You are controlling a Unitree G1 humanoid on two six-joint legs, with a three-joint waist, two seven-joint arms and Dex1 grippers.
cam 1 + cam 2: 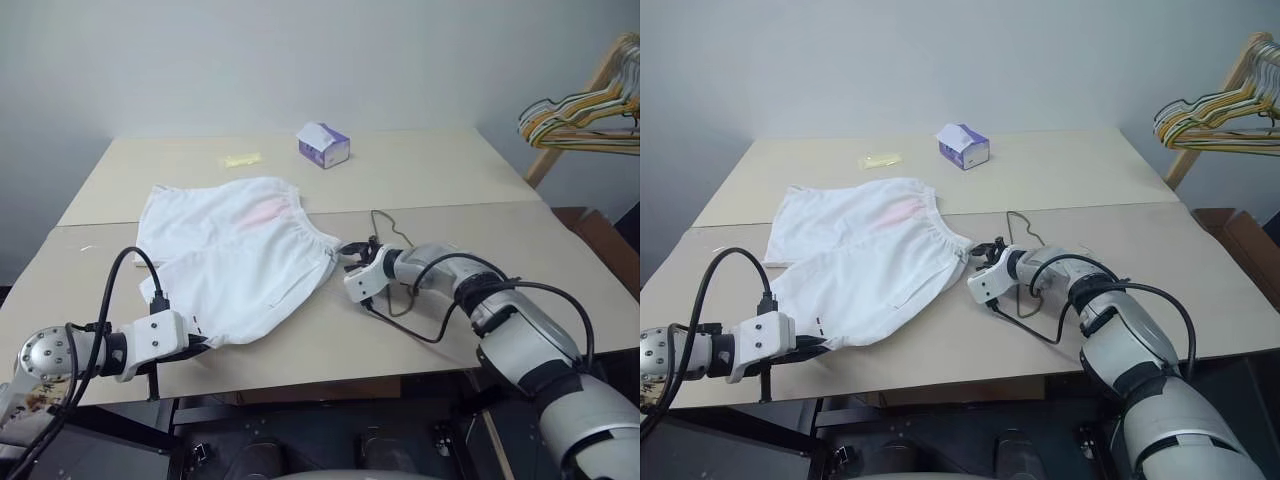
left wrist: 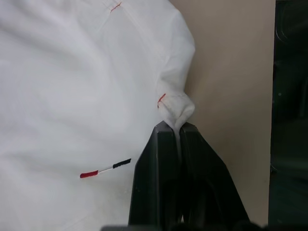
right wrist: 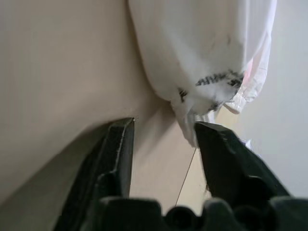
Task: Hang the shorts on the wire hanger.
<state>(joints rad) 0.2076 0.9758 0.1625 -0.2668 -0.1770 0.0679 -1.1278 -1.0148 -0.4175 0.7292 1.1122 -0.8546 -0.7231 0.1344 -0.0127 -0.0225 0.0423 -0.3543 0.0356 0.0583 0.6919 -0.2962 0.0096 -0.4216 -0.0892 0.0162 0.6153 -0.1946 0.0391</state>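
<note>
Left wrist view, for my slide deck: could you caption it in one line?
Left gripper shut on a pinched hem corner of the white shorts lying on the tan table.

Soft even light, wrist closeups blurry

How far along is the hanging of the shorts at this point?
Early. Done: the left gripper is shut on a hem corner of the shorts. In hand: the right gripper is open right by the waistband end. Left: the wire hanger lies on the table, not yet in the shorts.
</note>
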